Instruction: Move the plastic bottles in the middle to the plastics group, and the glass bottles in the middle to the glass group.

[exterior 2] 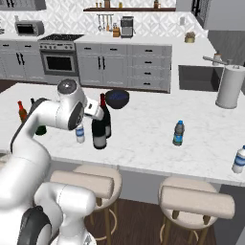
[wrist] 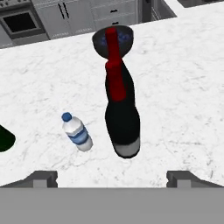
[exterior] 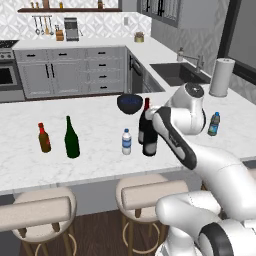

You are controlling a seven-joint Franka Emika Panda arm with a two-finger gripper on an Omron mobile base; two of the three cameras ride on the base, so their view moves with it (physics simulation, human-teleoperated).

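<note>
Two near-black glass wine bottles with red foil tops stand close together mid-counter, one (exterior: pixel 149 141) (exterior 2: pixel 99 134) (wrist: pixel 122 118) in front of the other (exterior: pixel 145 117) (exterior 2: pixel 105 119) (wrist: pixel 112 41). A small clear plastic water bottle (exterior: pixel 126 142) (exterior 2: pixel 80 133) (wrist: pixel 77 133) stands just left of them. The amber bottle (exterior: pixel 44 138) (exterior 2: pixel 21 111) and slender green bottle (exterior: pixel 72 138) (wrist: pixel 5 138) stand far left. A blue-tinted plastic bottle (exterior: pixel 213 124) (exterior 2: pixel 178 133) stands to the right. My gripper (wrist: pixel 112 178) hovers open above and in front of the wine bottles, holding nothing.
A dark bowl (exterior: pixel 130 103) (exterior 2: pixel 117 98) (wrist: pixel 127 37) sits just behind the wine bottles. A paper towel roll (exterior: pixel 221 77) (exterior 2: pixel 229 87) stands at the right by the sink. Another clear bottle (exterior 2: pixel 239 160) stands at the counter's far right. Stools (exterior: pixel 150 192) line the near edge.
</note>
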